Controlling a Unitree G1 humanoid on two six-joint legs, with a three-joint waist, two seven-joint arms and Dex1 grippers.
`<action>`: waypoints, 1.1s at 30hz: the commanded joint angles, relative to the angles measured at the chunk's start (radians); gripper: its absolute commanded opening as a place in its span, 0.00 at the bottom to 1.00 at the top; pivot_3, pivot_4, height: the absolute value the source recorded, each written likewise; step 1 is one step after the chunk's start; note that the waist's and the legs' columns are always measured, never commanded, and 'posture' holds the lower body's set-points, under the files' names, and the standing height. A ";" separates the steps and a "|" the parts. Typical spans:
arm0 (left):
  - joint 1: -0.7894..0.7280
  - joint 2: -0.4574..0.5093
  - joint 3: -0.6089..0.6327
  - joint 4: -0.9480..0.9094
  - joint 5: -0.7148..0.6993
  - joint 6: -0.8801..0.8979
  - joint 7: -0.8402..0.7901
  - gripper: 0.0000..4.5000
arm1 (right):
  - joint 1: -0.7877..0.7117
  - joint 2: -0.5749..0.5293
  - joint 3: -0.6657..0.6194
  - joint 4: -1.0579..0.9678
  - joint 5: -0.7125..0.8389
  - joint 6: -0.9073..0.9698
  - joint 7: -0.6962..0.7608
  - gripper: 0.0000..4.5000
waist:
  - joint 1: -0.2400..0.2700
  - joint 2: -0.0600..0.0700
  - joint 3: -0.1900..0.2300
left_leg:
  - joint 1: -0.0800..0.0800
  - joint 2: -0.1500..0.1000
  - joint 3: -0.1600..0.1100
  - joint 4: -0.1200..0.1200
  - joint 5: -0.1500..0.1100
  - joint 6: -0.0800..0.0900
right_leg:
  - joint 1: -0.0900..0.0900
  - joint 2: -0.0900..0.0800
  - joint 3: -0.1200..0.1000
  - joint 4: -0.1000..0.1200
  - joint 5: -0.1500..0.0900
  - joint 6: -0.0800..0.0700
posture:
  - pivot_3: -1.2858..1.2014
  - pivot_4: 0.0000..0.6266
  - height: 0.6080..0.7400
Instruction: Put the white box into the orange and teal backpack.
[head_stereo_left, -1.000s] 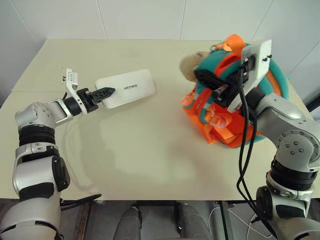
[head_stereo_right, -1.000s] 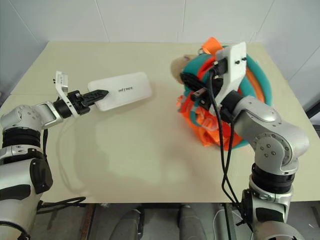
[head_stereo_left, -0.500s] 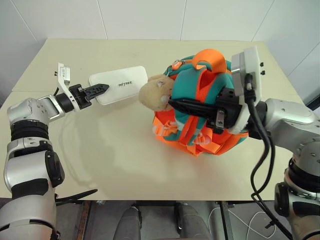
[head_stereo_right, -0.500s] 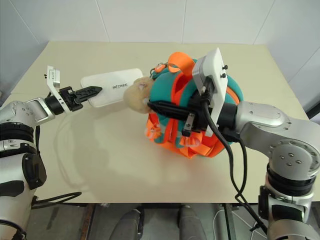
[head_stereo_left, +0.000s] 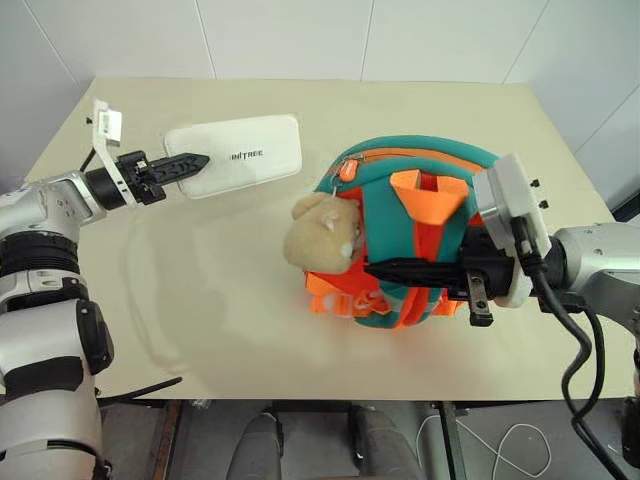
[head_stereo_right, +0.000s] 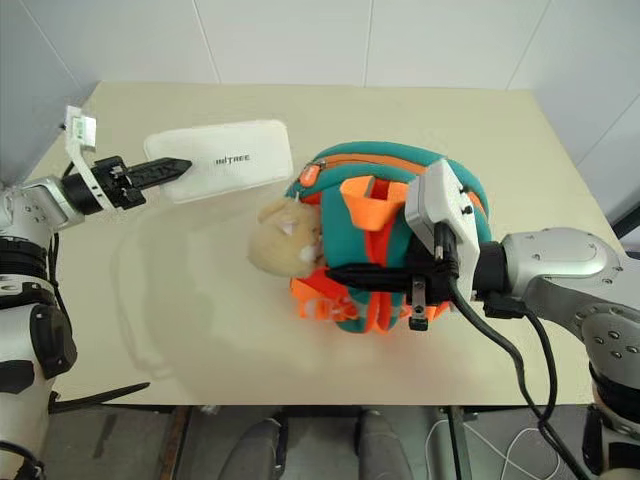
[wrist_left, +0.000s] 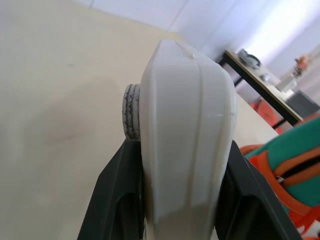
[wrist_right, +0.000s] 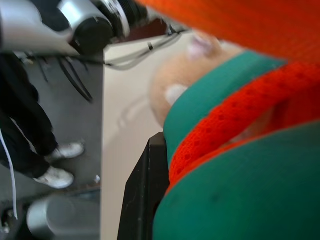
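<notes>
Left eye view: the left tool (head_stereo_left: 196, 160) clamped one short end of the white box (head_stereo_left: 240, 156), held level above the far left of the surface (head_stereo_left: 220, 330). Right of centre sat the orange and teal backpack (head_stereo_left: 410, 235), a tan plush toy (head_stereo_left: 320, 232) on its near-left side. The right tool (head_stereo_left: 385, 267), fingers fully closed, gripped the backpack's teal and orange straps.

The white box (head_stereo_left: 240, 155) bears small dark lettering, apparently "UNITREE".
</notes>
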 joint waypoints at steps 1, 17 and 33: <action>0.028 0.030 0.075 -0.115 -0.079 -0.064 -0.094 0.28 | 0.039 -0.041 0.008 0.026 -0.130 -0.102 0.085 0.00 | 0.000 0.000 0.000 | 0.000 0.000 0.000 0.001 0.000 0.000 | 0.000 0.000 0.000 0.000 0.000 0.000 | 0.52 0.24 1.00; 0.240 0.090 0.189 -0.451 -0.259 -0.039 -0.222 0.28 | 0.047 -0.014 0.029 0.077 -0.214 -0.166 0.154 0.00 | 0.002 0.000 0.000 | 0.001 0.001 0.000 0.007 0.000 0.000 | 0.003 0.001 0.001 0.003 0.000 0.000 | 0.52 0.24 1.00; 0.423 0.092 0.220 -0.715 -0.388 -0.012 -0.179 0.28 | -0.011 0.038 0.093 0.141 -0.262 -0.173 0.202 0.00 | 0.001 0.000 0.000 | 0.002 0.002 0.000 0.011 0.000 0.000 | 0.005 0.002 0.001 0.003 0.001 -0.001 | 0.52 0.24 1.00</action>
